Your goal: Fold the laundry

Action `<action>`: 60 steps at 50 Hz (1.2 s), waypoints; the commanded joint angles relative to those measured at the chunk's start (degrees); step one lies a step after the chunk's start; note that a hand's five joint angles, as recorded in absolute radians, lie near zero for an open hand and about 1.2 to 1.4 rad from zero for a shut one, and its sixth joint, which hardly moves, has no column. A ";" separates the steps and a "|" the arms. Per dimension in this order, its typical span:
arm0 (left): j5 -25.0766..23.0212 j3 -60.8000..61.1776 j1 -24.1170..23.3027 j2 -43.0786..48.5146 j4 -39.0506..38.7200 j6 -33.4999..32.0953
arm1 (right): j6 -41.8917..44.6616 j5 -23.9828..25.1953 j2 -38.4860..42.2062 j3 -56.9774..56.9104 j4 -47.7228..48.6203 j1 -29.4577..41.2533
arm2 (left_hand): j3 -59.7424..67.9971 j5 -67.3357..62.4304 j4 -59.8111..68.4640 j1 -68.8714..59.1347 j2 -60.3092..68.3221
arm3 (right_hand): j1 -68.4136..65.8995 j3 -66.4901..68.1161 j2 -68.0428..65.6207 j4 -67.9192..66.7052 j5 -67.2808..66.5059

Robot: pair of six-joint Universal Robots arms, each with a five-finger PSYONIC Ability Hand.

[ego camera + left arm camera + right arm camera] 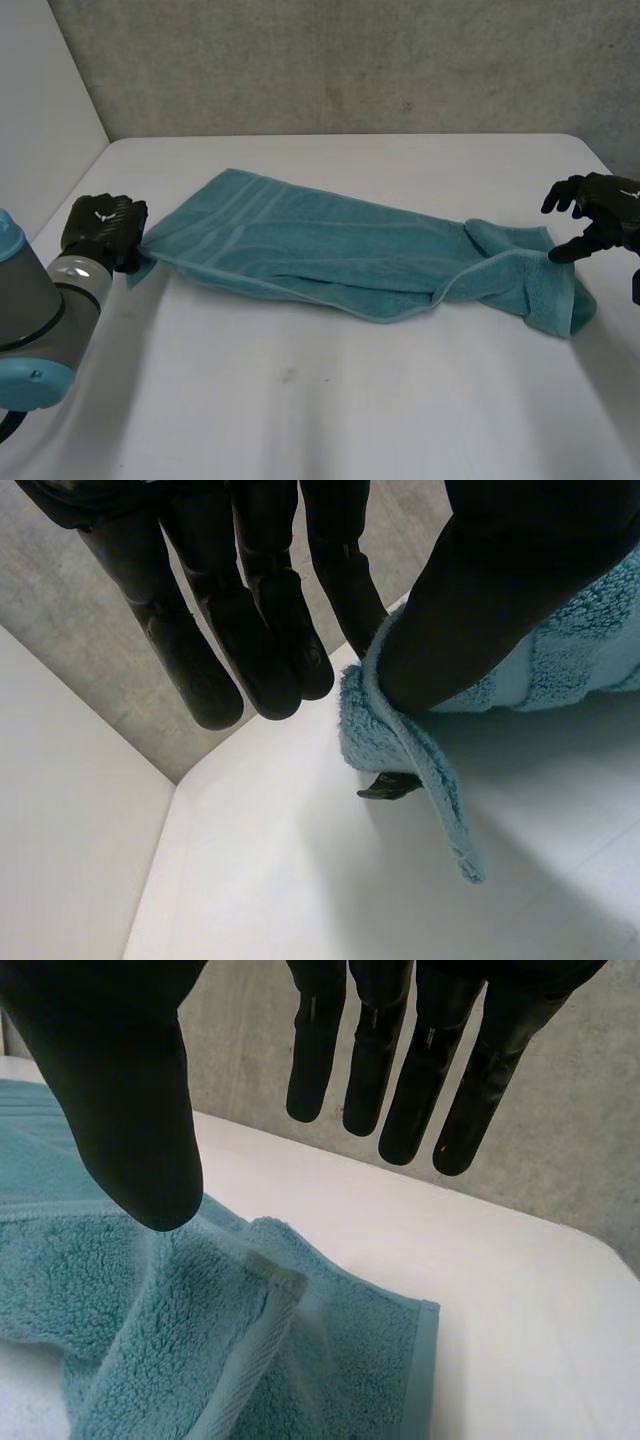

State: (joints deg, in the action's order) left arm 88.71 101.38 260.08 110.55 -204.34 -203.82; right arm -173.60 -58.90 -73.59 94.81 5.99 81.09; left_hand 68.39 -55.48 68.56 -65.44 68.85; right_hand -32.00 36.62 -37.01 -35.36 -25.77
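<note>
While the towel is anchored, corner pinched by the left hand at frame left, the right hand is held spread over its bunched end.

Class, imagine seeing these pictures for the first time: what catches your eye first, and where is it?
A teal towel lies stretched across the white table, its right end bunched in folds. The left hand pinches the towel's left corner, while the right hand hangs open over the bunched end.
</note>
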 commanded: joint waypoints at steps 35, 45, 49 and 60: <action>-0.03 -8.17 1.04 -30.18 8.22 -0.26 | 1.50 -4.29 -23.61 -25.26 -23.10 -2.85 | 11.61 -14.52 11.44 -14.56 11.15 | -48.00 43.38 -42.99 -44.64 -44.23; -4.95 -18.32 1.66 -28.13 22.58 -0.26 | 16.51 -3.76 -22.57 -30.23 -32.97 -5.16 | 11.61 -14.52 11.44 -14.56 11.15 | -48.00 43.38 -42.99 -44.64 -44.23; -4.86 -19.02 1.83 -21.45 24.25 -0.88 | 20.92 -4.90 -17.83 -26.88 -32.89 -2.61 | 11.61 -14.52 11.44 -14.56 11.15 | -48.00 43.38 -42.99 -44.64 -44.23; -3.63 -26.40 0.96 6.15 26.28 -7.99 | 33.32 -23.08 7.20 -29.58 -30.00 12.41 | 11.61 -14.52 11.44 -14.56 11.15 | -48.00 43.38 -42.99 -44.64 -44.23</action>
State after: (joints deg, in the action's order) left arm 83.87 80.30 261.77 102.37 -178.82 -206.91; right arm -143.73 -73.29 -77.85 69.06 -26.48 87.89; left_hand 68.43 -55.48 68.57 -65.44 68.88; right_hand -56.33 68.00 -67.56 -68.32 -56.55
